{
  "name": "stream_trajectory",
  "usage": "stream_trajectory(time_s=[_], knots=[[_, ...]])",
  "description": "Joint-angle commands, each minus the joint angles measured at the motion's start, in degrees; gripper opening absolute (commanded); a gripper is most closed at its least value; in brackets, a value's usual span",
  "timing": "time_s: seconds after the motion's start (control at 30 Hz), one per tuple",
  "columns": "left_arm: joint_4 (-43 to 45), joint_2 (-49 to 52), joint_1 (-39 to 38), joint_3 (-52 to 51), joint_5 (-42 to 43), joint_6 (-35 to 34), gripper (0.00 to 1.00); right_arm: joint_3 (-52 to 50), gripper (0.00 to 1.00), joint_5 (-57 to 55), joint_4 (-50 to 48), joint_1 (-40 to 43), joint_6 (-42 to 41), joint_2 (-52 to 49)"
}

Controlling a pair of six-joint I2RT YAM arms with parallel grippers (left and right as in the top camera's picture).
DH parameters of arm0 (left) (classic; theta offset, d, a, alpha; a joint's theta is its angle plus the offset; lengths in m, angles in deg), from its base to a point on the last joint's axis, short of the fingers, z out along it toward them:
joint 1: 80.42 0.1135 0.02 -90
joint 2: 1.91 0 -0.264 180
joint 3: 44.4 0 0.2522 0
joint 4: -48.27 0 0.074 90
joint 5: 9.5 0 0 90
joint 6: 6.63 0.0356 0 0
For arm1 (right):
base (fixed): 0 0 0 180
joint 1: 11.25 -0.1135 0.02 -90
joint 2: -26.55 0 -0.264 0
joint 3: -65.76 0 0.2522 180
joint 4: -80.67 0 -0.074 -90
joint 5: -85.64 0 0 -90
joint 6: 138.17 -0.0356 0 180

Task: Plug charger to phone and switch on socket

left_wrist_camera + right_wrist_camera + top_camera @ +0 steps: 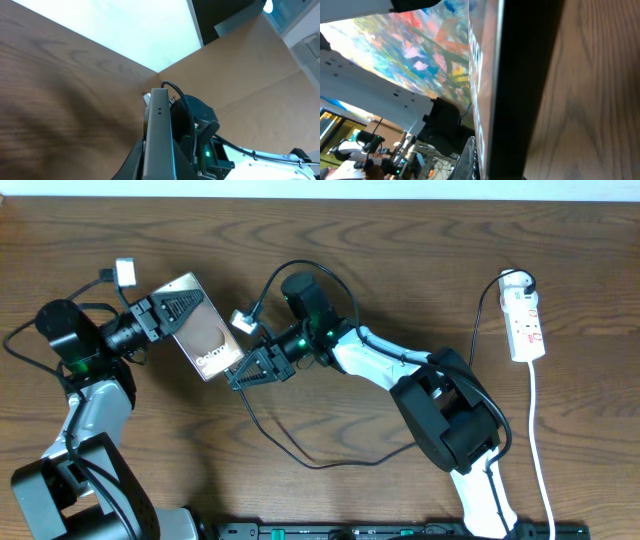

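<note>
Closest to the robot's side, the charger (300, 463) is seen as a thin black cable looped loosely over the worktop (380, 240). One run heads off toward the socket and the other goes up to the right tool (245, 372). The plug tip itself can't be picked out, so it can't be called whether it's seated in the phone. Best guess: insertion is the step in hand.

The right tool is parked right at the lower end of the phone (203, 340). Its arm is stretched long and low across the middle of the worktop, wrist aimed left. Clenched on the tip or released? Can't be told, since only the phone's dark edge and glossy face are shown in its own wrist view, super close up.

A bit further back, the phone is laid diagonally, face toward the overhead camera. The left tool (180, 310) is clenched on its upper end, and the silver-grey edge is seen running up between the fingers in the left wrist view. The left arm is folded tight at the left side.

Farthest off, the socket (527, 320) is sat at the right, well apart from both tools. Its switch is too small to read, so switching on is judged not yet done.
</note>
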Motion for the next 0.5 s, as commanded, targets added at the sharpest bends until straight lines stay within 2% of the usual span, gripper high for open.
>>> stream_trajectory(time_s=[0.0,0.47], knots=[[-0.15,-0.07,-0.63,-0.20,4.26,0.42,0.08,0.74,0.01,-4.55,-3.61,0.31,-4.33,0.35],[-0.13,-0.07,-0.61,-0.20,5.53,0.44,0.07,0.74,0.01,-4.55,-6.49,0.31,-5.29,0.35]])
